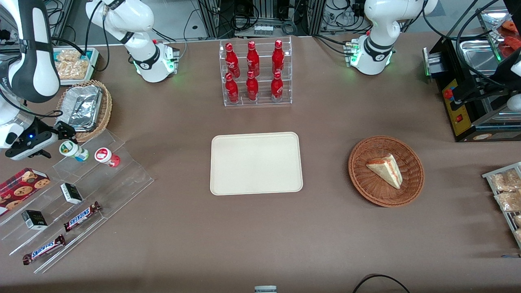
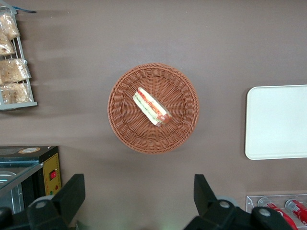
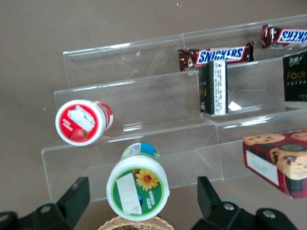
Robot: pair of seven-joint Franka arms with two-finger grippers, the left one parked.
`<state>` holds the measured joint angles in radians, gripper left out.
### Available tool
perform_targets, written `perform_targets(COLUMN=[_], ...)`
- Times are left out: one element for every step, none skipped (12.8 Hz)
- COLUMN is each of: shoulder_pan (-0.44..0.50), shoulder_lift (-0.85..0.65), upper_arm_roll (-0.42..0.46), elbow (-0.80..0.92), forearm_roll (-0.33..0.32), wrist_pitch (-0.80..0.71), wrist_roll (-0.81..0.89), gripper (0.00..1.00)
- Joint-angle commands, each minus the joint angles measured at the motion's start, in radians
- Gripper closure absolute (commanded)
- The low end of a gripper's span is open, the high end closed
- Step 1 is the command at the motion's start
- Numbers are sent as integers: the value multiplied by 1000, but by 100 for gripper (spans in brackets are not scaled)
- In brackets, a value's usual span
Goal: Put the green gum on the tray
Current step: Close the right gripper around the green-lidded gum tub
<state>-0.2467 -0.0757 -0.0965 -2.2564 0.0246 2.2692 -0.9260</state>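
The green gum (image 1: pixel 73 150) lies tilted on the top step of a clear acrylic stand (image 1: pixel 93 183), its green-rimmed lid (image 3: pixel 138 188) facing my wrist camera. A similar red-lidded bottle (image 1: pixel 106 156) (image 3: pixel 81 122) lies on the next step down. My right gripper (image 1: pixel 55 143) (image 3: pixel 141 190) is open, with the green gum's lid between its two black fingers (image 3: pixel 74 197) and a gap on each side. The cream tray (image 1: pixel 256 162) (image 2: pixel 278 122) lies bare at the table's middle, well away from the gripper.
Snickers bars (image 1: pixel 81 215) and small black boxes (image 1: pixel 71 193) fill the stand's lower steps, and a cookie box is on the top step. A wicker basket with a foil dish (image 1: pixel 83 108) sits right by the gripper. A rack of red bottles (image 1: pixel 254 73) and a sandwich basket (image 1: pixel 386 171) stand elsewhere.
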Motion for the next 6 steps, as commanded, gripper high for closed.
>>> perform_targets(shoulder_pan=[-5, -5, -5, -5, -5, -5], shoulder_lift=[4, 4, 4, 7, 14, 20], upper_arm_roll=[-3, -3, -3, -3, -3, -3], elbow=[-25, -31, -34, -34, -34, -34], forearm_roll=[12, 12, 12, 12, 12, 15], wrist_pitch=[41, 52, 55, 56, 56, 58], wrist_roll=[-17, -17, -17, -17, -17, -17], gripper=[0, 0, 0, 0, 0, 0])
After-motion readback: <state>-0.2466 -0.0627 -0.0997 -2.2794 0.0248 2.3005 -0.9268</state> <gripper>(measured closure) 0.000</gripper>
